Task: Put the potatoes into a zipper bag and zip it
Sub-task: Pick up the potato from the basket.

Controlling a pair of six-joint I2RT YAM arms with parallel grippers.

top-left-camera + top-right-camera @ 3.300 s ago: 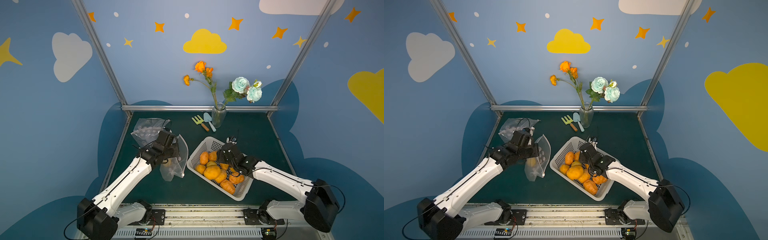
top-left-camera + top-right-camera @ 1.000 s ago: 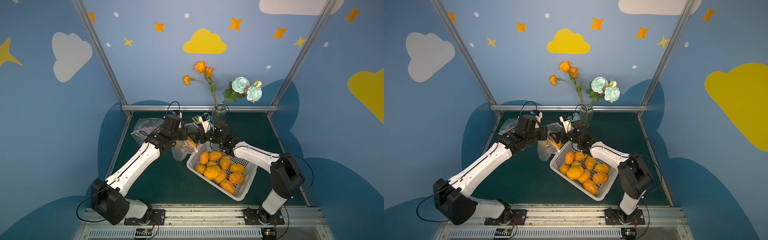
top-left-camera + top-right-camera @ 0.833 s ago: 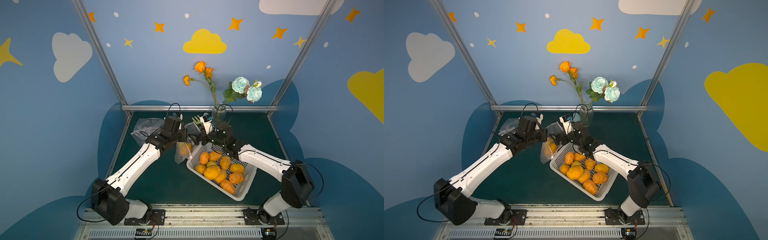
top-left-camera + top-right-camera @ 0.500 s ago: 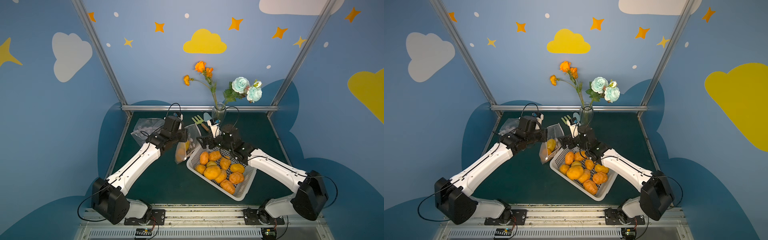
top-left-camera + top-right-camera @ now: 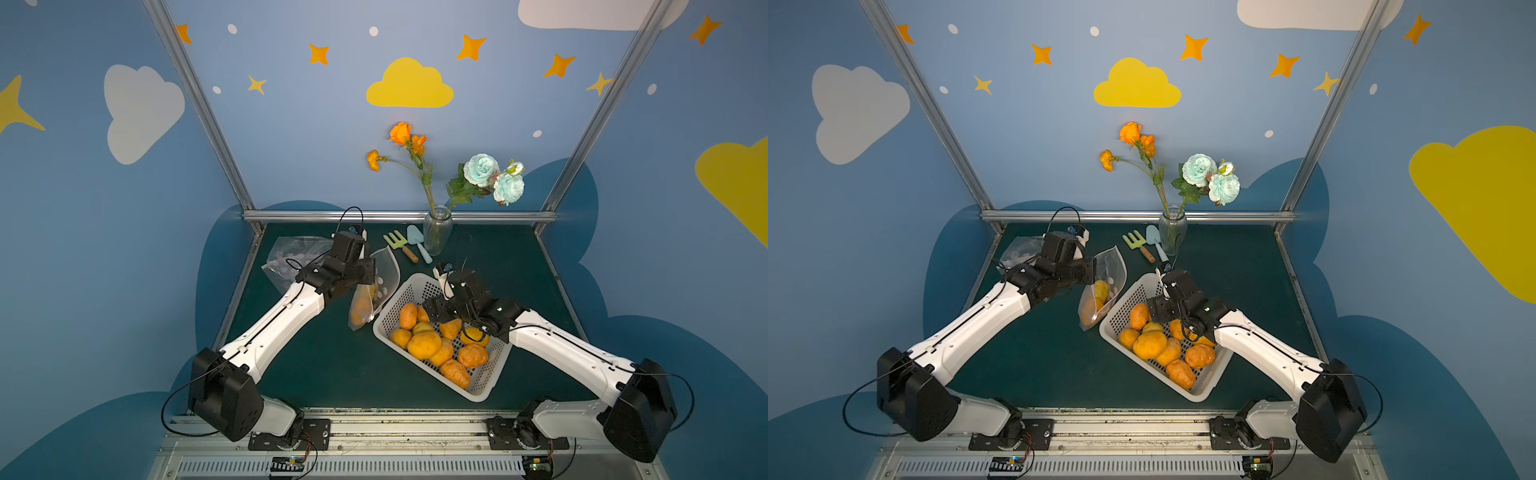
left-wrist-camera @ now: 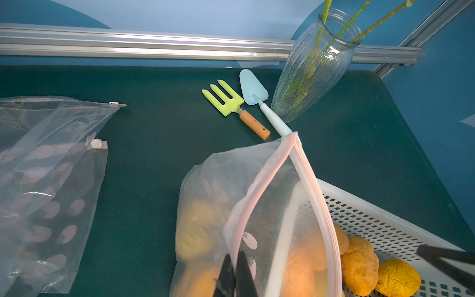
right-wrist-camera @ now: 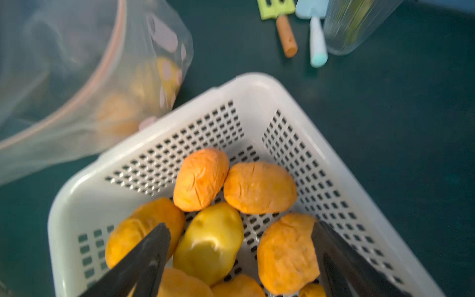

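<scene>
While the left hand (image 6: 234, 261) is clamped together on the pink zip rim of a clear zipper bag (image 6: 270, 195), the bag hangs with its mouth gaping. Through the plastic at least two orange-yellow potatoes (image 5: 360, 306) show low inside it. The bag's lower corner is just beside the left corner of the white perforated basket (image 5: 478, 394). Whether that corner rests on the dark green surface (image 5: 332, 374) I cannot tell.

About ten heaped potatoes (image 5: 424, 345) fill the near part of the basket, orange to yellow, several with wrinkled skin. The right hand (image 7: 239, 234) hovers over that heap with its jaws wide apart and nothing between them. In the right wrist view they straddle a smooth yellow potato (image 7: 210, 244) and its orange neighbour.

A second clear bag (image 5: 286, 257) with pale spots lies crumpled at the far left of the surface. At the back a glass vase (image 5: 436, 230) holds flowers, with a green garden fork (image 5: 398, 244) and a blue trowel (image 5: 417, 244) lying beside it.
</scene>
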